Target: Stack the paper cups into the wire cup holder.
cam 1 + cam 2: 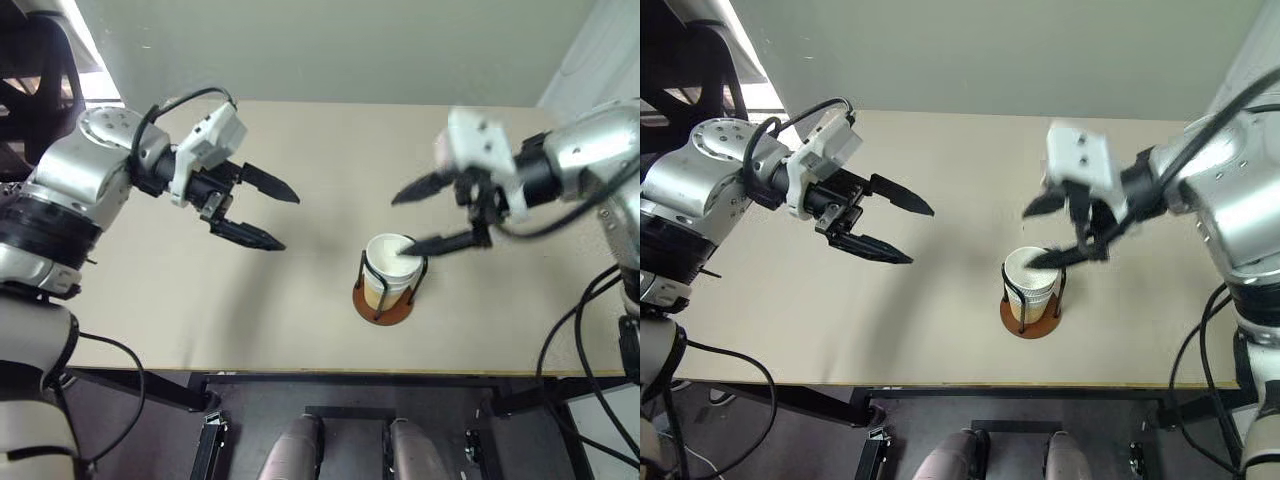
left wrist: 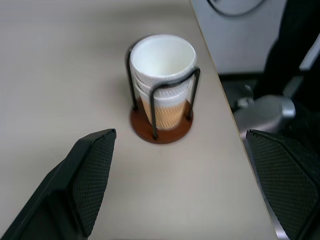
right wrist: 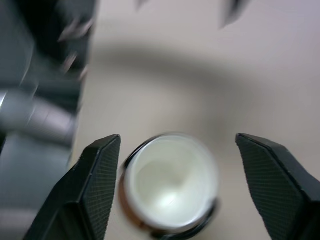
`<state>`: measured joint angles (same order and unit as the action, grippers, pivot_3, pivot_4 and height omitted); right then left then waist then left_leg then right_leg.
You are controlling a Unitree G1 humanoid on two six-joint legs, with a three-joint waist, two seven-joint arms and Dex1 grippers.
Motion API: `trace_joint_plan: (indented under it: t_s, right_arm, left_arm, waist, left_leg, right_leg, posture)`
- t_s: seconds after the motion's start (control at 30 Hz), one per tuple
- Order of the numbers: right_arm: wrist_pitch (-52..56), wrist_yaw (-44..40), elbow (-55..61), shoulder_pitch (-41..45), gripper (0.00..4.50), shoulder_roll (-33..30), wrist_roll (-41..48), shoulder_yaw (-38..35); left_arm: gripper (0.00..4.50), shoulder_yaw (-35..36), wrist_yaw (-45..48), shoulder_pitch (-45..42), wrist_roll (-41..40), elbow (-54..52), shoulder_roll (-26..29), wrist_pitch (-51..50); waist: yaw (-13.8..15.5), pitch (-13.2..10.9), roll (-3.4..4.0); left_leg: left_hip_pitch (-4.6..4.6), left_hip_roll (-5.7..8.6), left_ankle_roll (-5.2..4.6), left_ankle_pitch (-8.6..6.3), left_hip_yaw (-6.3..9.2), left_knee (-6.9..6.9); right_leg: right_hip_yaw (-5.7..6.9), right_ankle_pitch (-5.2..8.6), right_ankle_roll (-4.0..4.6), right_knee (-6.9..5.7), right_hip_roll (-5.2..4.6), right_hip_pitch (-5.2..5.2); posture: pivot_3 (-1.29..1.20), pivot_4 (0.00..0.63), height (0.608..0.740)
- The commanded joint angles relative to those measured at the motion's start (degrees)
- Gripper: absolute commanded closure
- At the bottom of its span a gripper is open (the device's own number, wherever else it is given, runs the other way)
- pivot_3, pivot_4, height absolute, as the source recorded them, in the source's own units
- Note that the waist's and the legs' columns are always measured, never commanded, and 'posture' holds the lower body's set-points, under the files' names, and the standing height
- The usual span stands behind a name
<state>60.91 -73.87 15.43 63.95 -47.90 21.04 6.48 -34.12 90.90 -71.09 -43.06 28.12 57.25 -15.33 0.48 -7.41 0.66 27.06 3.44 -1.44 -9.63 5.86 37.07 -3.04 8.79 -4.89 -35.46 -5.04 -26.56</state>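
Observation:
The paper cups (image 1: 389, 266) sit nested in one stack inside the wire cup holder (image 1: 383, 303), near the table's front edge at centre right; the white inside of the top cup faces up. The holder's reddish-brown base and black wire loops (image 2: 159, 105) show clearly in the left wrist view. My right gripper (image 1: 421, 216) hangs open just above and right of the stack, one fingertip over the cup's rim, nothing between its fingers. My left gripper (image 1: 278, 215) is open and empty over the table, well left of the holder.
The beige table (image 1: 200, 300) has its front edge close in front of the holder. A pale wall runs along the back. Black cables hang at the right side of the table.

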Motion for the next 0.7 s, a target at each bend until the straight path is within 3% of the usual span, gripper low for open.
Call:
trace_joint_plan:
  t_s: [0.03, 0.17, 0.37, 0.43, 0.7]
  right_arm:
    - [2.61, 10.06, -3.66, -2.13, 0.76, 1.79, 0.83, -10.88]
    - [-2.92, 20.60, -8.63, -8.70, 0.76, 3.81, -2.14, -16.61]
    - [-15.74, 34.26, -19.27, -17.82, 0.76, 11.40, -5.25, -21.41]
    - [-19.72, 38.92, -24.26, -18.65, 0.76, 13.61, -6.50, -22.54]
    - [-32.96, 48.55, -39.33, -17.88, 0.76, 15.39, -7.08, -26.40]
  left_arm:
    - [0.00, 7.49, -0.84, 0.80, 3.45, 3.00, -1.69, -3.65]
    - [0.00, 15.30, -8.43, 2.85, 6.83, 4.91, -5.71, -5.67]
    - [0.00, 24.96, -29.78, 8.85, 12.62, 8.37, -14.92, -3.75]
    - [0.00, 27.89, -36.38, 11.55, 14.61, 7.88, -17.76, -3.84]
    - [0.00, 34.78, -42.43, 17.13, 14.09, 0.52, -21.43, -12.07]
  waist:
    - [0.04, 0.01, -0.02]
    - [0.09, 0.03, -0.05]
    - [-0.06, 0.02, -0.02]
    - [-0.20, 0.01, -0.01]
    - [-0.09, -0.02, 0.02]
  left_leg:
    - [0.00, 0.00, 0.00, 0.00, 0.02, 0.00]
    - [-0.09, 0.00, -0.01, 0.01, 0.01, 0.03]
    - [-0.04, -0.02, -0.02, 0.22, -0.10, -0.04]
    - [-0.56, -0.03, -0.07, 0.19, -0.11, -0.05]
    - [-0.53, -0.01, -0.11, 0.35, -0.15, -0.07]
  right_leg:
    - [0.00, -0.01, 0.02, 0.00, -0.01, 0.01]
    - [-0.01, -0.06, 0.07, 0.01, -0.01, 0.07]
    - [-0.08, -0.38, -0.34, 0.02, -0.03, -0.04]
    - [-0.13, -0.42, -0.38, 0.13, -0.02, 0.47]
    - [-0.17, -0.78, -0.32, 0.29, 0.01, 0.47]
  posture:
    - [0.00, 0.150, 0.740]
    - [0.00, 0.150, 0.740]
    - [0.00, 0.150, 0.740]
    - [0.00, 0.150, 0.740]
    - [0.00, 0.150, 0.740]
